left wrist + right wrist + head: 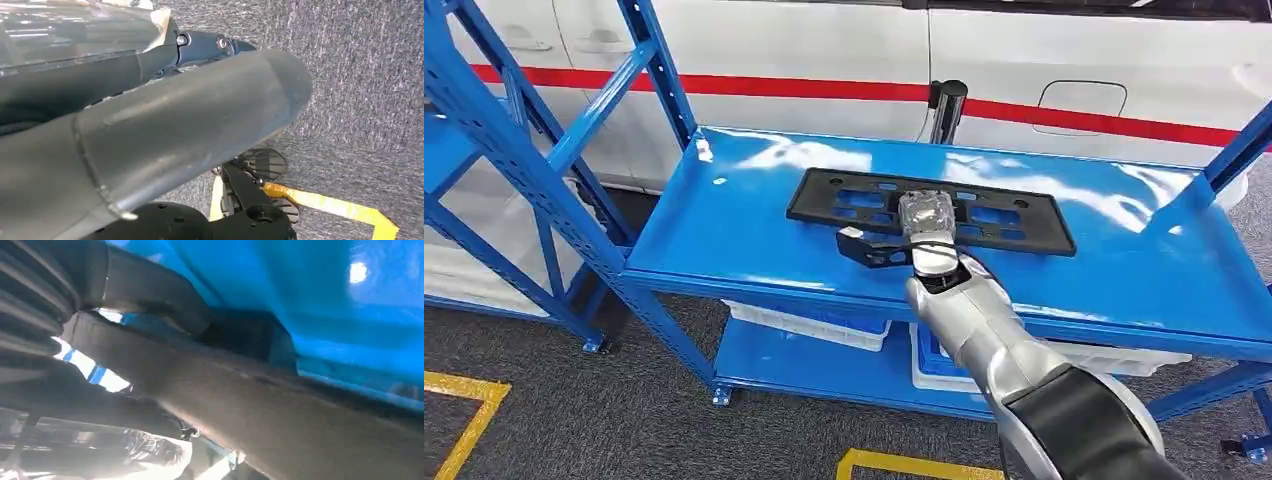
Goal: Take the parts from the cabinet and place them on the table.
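We cannot tell whether the right hand [921, 232] grips the plate [1014, 215] beneath its fingers; it may slip.

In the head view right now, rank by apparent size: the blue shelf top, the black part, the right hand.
1. blue shelf top
2. black part
3. right hand, which grips the part; it sits nearer the camera, so its true size is less sure.

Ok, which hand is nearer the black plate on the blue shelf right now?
Right. The right hand is on the black plate at its near edge. The left hand hangs low over grey carpet, away from the blue shelf.
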`<state>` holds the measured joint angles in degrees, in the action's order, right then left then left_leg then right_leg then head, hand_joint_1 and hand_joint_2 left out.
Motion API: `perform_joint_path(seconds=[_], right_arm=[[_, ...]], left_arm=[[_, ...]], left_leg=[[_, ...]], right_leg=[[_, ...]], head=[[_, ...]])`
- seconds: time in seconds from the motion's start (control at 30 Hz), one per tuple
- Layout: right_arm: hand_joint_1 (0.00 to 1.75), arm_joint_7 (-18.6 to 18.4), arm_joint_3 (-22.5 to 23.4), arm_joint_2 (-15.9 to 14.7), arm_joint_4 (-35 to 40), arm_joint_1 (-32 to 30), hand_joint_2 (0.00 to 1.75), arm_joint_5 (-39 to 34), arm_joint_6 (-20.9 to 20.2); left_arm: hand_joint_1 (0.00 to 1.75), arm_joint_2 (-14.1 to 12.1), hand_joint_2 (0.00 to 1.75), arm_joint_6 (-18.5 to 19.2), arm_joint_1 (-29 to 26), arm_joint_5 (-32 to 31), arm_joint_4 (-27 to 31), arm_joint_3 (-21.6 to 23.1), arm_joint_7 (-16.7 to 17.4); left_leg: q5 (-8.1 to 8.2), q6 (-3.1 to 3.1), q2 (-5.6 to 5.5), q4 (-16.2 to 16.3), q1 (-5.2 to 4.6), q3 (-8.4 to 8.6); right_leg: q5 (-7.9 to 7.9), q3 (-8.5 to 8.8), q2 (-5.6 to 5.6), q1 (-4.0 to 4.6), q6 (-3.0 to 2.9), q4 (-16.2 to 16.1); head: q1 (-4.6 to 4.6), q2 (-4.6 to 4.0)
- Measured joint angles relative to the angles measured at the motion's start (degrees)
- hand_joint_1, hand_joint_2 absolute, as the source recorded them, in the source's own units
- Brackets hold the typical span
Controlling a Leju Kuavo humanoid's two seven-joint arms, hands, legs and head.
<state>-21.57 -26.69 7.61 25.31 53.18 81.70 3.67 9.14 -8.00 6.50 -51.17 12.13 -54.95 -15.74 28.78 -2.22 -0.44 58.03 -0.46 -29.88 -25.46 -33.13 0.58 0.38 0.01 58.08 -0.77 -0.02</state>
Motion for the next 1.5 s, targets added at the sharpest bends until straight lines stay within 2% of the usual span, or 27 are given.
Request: perform_joint_path(seconds=[0.17, 0.27, 0.4, 0.47, 0.53, 0.63, 0.8, 0.87, 0.9, 1.03, 1.17, 1.27, 1.37, 1.5], right_arm=[[1.75, 3.53, 2.33, 0.22, 0.02, -0.67, 1.75, -2.98, 4.03], [1.75, 9.40, 4.79, 0.66, 0.50, -0.87, 1.75, -8.49, 5.29], [1.75, 15.87, 8.31, 0.96, 2.73, -0.38, 1.75, -15.04, 7.69], [1.75, 17.80, 9.70, 0.96, 4.15, 0.57, 1.75, -17.58, 7.47], [1.75, 20.86, 10.65, 0.94, 6.13, 0.90, 1.75, -22.44, 6.20], [1.75, 26.43, 11.61, 0.81, 11.95, 1.03, 1.75, -36.32, 1.39], [1.75, 28.58, 11.87, -0.32, 25.07, -0.42, 1.75, -57.85, -5.28], [1.75, 28.89, 11.52, -0.74, 30.06, -1.64, 1.75, -63.44, -6.58], [1.75, 28.85, 11.41, -0.92, 31.63, -2.01, 1.75, -64.15, -6.93], [1.75, 29.99, 10.99, -1.66, 36.94, -4.08, 1.75, -68.49, -7.89], [1.75, 32.72, 10.91, -3.01, 46.45, -7.62, 1.75, -84.78, -10.06], [1.75, 33.86, 11.06, -4.94, 54.57, -11.64, 1.75, -93.34, -10.38], [1.75, 34.36, 11.49, -7.03, 61.14, -15.80, 1.75, -95.97, -10.62], [1.75, 35.80, 11.54, -8.18, 66.43, -19.63, 1.75, -96.24, -10.49]], left_arm=[[0.00, 0.00, 0.00, -0.17, 0.00, -0.46, 0.00, -0.02, -0.55], [0.00, 0.92, 0.00, -2.78, 0.86, -1.05, 0.00, -0.04, 1.49], [0.00, 2.06, 0.00, -3.56, 2.30, -1.09, 0.00, -0.02, 2.32], [0.00, 2.45, 0.00, -3.65, 2.49, -0.83, 0.00, -0.02, 2.14], [0.00, 2.64, 0.00, -3.54, 2.48, 0.35, 0.00, -0.11, 0.45], [0.00, 2.64, 0.00, -3.04, 2.48, 1.62, 0.00, -0.46, -2.47], [0.00, 2.69, 0.00, -2.19, 2.46, 3.21, 0.00, -1.27, -3.24], [0.00, 2.67, 0.00, -1.86, 2.47, 3.52, 0.00, -1.33, -2.71], [0.00, 2.67, 1.75, -1.66, 2.49, 3.59, 0.00, -1.38, -2.60], [0.00, 2.64, 1.75, -1.64, 2.53, 3.69, 0.00, -1.73, -2.58], [0.00, 2.54, 1.75, -1.81, 2.55, 4.22, 0.00, -1.90, -3.02], [0.00, 2.23, 1.75, -2.82, 2.08, 4.26, 0.00, -2.30, -5.58], [0.00, 0.85, 1.75, -1.01, 0.28, 4.02, 0.00, -2.30, -8.57], [0.00, -0.46, 1.75, -1.09, -0.86, 3.48, 0.00, -2.34, -8.07]], left_leg=[[0.00, 0.00, -0.01, 0.00, 0.00, -0.04], [0.00, 0.00, -0.01, 0.01, -0.01, -0.04], [0.00, 0.00, 0.00, 0.01, 0.00, 0.00], [0.00, 0.00, 0.08, 0.00, 0.00, 0.02], [0.00, 0.00, 0.16, 0.01, 0.00, 0.05], [0.01, 0.00, 0.21, 0.01, 0.00, 0.10], [0.01, 0.00, 0.20, 0.01, 0.00, 0.08], [0.01, 0.00, 0.20, 0.01, 0.00, 0.03], [0.01, 0.01, 0.20, 0.01, 0.00, 0.02], [0.01, 0.01, 0.18, 0.01, 0.00, -0.10], [0.01, 0.01, 0.15, 0.03, 0.00, -0.27], [0.05, 0.00, 0.14, 0.02, 0.00, -0.36], [0.12, 0.02, 0.17, 0.01, 0.00, -0.38], [0.12, 0.01, 0.17, 0.02, -0.01, -0.52]], right_leg=[[0.00, -0.03, -0.01, 0.00, 0.00, 0.00], [0.01, -0.03, 0.00, -0.01, 0.00, 0.00], [0.01, 0.04, 0.01, 0.00, 0.01, 0.00], [0.02, 0.06, 0.11, -0.01, 0.01, 0.00], [0.03, 0.06, 0.17, -0.01, 0.01, 0.00], [0.03, 0.06, 0.23, -0.01, 0.02, 0.00], [0.03, 0.04, 0.21, 0.00, 0.01, 0.00], [0.03, -0.01, 0.21, -0.01, 0.02, 0.00], [0.03, -0.03, 0.21, 0.00, 0.02, 0.00], [0.03, -0.15, 0.19, 0.00, 0.02, 0.00], [0.02, -0.36, 0.17, 0.00, 0.02, 0.00], [0.00, -0.38, 0.16, 0.00, 0.02, 0.00], [-0.01, -0.39, 0.22, -0.01, 0.01, 0.00], [-0.01, -0.57, 0.20, -0.02, 0.01, -0.01]], head=[[0.00, 0.00], [0.00, 0.00], [0.02, 0.00], [0.02, 0.00], [0.02, 0.02], [0.02, 0.00], [0.00, 0.00], [-0.02, 0.00], [0.00, 0.00], [0.00, 0.00], [0.00, 0.00], [-0.02, 0.00], [0.04, 0.02], [0.00, 0.00]])
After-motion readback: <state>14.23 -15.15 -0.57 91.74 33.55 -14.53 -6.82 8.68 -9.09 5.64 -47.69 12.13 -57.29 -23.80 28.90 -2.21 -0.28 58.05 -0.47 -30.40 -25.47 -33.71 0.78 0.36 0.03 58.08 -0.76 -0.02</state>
